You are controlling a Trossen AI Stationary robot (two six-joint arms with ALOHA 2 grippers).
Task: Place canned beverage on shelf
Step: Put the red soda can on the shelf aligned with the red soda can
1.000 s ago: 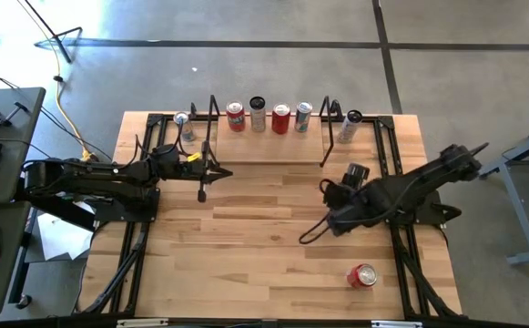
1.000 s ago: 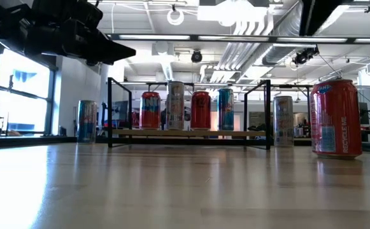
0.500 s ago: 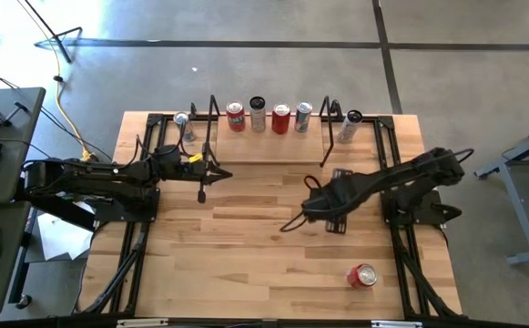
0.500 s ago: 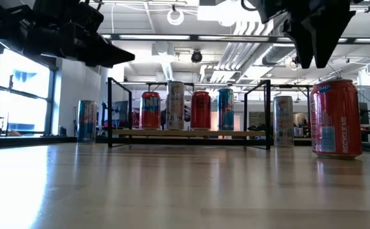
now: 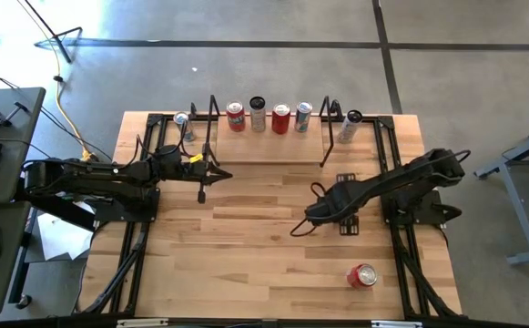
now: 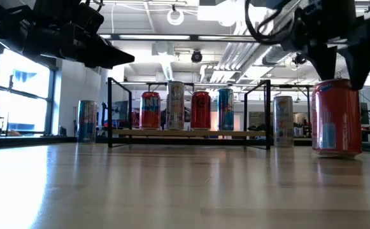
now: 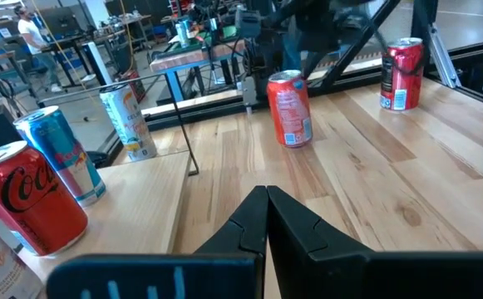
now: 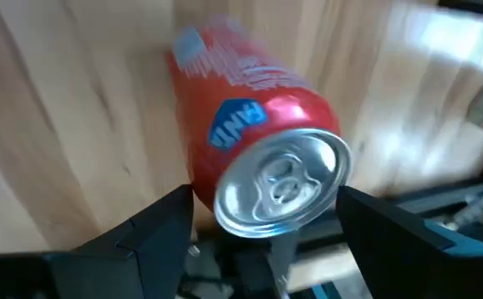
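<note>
A red can with a blue badge (image 8: pixel 249 141) stands upright on the table right of centre (image 6: pixel 336 121) (image 7: pixel 289 108). The right arm hides it in the high view. My right gripper (image 8: pixel 264 199) (image 6: pixel 344 76) (image 5: pixel 326 211) is open and points steeply down over it. One finger stands on either side of the can's top, and no gap shows at either side. The shelf (image 5: pixel 269 152) (image 6: pixel 188 133) stands at the far edge with several cans upright on its board. My left gripper (image 5: pixel 223 173) (image 7: pixel 266 224) waits shut, raised in front of the shelf's left end.
Another red can (image 5: pixel 362 275) (image 7: pixel 401 62) stands near the table's front right. A blue can (image 5: pixel 184 123) stands just left of the shelf, a pale one (image 5: pixel 350 123) just right of it. Black rails run along both table sides. Bare wood lies between shelf and near edge.
My right gripper has come down from above the low view's frame and tipped from slanting to steeply downward. Its open fingers now flank the top of the red can. The can has not moved.
</note>
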